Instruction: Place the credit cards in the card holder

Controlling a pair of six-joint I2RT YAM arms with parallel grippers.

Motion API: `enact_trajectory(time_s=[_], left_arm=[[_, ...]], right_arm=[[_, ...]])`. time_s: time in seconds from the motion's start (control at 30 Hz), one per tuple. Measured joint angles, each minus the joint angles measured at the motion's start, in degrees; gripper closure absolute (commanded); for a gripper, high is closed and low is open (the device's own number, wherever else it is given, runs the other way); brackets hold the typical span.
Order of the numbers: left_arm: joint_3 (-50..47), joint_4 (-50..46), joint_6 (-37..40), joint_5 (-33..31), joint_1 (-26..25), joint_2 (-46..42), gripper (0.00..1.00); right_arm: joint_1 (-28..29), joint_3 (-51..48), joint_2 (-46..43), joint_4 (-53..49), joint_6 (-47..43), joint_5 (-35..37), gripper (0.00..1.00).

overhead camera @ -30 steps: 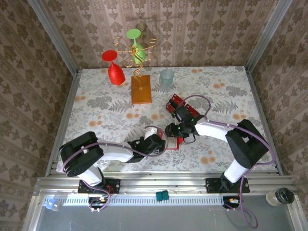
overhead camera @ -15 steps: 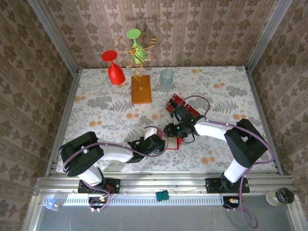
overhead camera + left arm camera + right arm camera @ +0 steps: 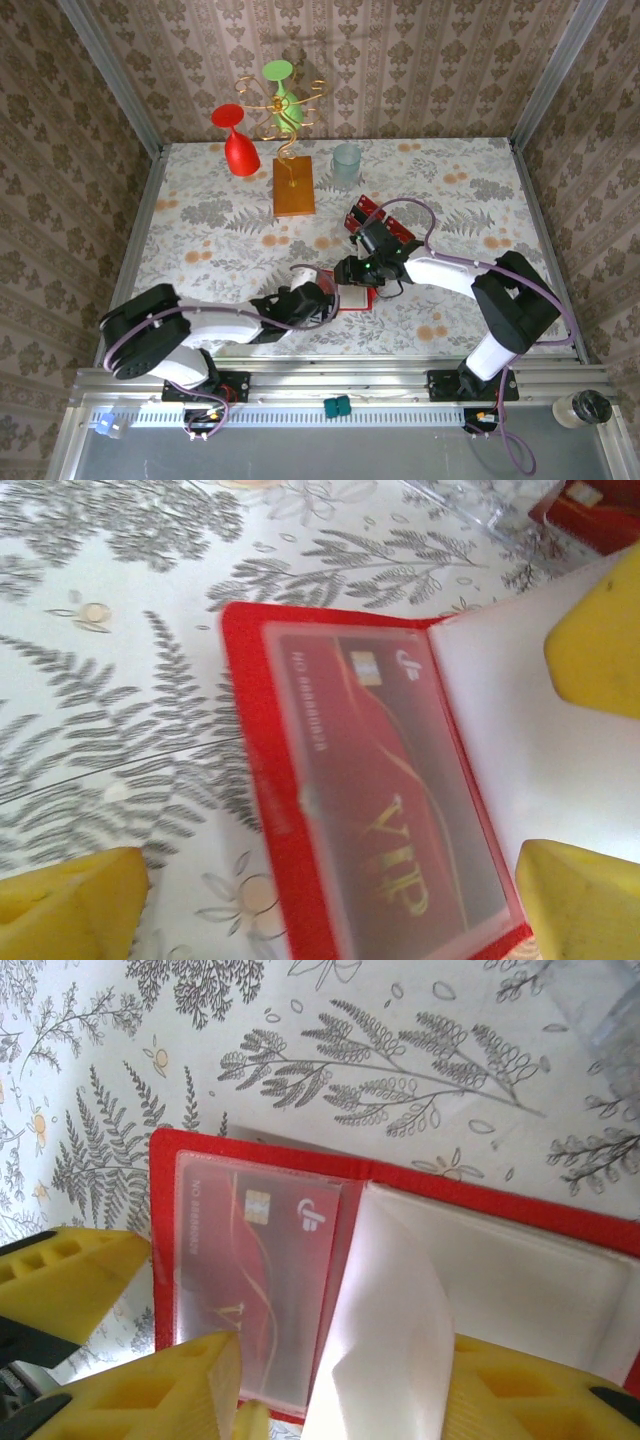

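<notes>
The card holder [image 3: 353,298] lies open on the table, red with pale clear pockets [image 3: 300,720] [image 3: 200,1160]. One red credit card [image 3: 400,800] [image 3: 265,1280] with a chip and gold "VIP" lettering sits inside its left pocket. A pale inner leaf [image 3: 390,1330] stands up between the fingers of my right gripper [image 3: 345,1400] [image 3: 350,272], which is open over the holder. My left gripper [image 3: 325,915] [image 3: 322,300] is open too, its yellow fingers [image 3: 70,905] either side of the holder's near edge. More red credit cards [image 3: 372,214] [image 3: 590,510] lie behind the right gripper.
A clear plastic tray [image 3: 460,500] sits by the spare cards. At the back stand an orange wooden block [image 3: 293,185] with a wire rack, red [image 3: 238,140] and green [image 3: 283,95] glasses, and a clear cup [image 3: 346,163]. The two grippers are almost touching.
The left arm has swung lower and to the left, its gripper easing slightly left. The card holder has stayed in place. The right gripper stays over the holder.
</notes>
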Motion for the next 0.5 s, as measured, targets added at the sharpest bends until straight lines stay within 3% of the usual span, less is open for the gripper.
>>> enact_trajectory(time_s=[0.5], left_arm=[[-8.44, -10.40, 0.04, -1.68, 7.04, -26.32, 0.01]], right_arm=[[4.39, 5.29, 4.83, 2.82, 4.76, -0.35, 0.45]])
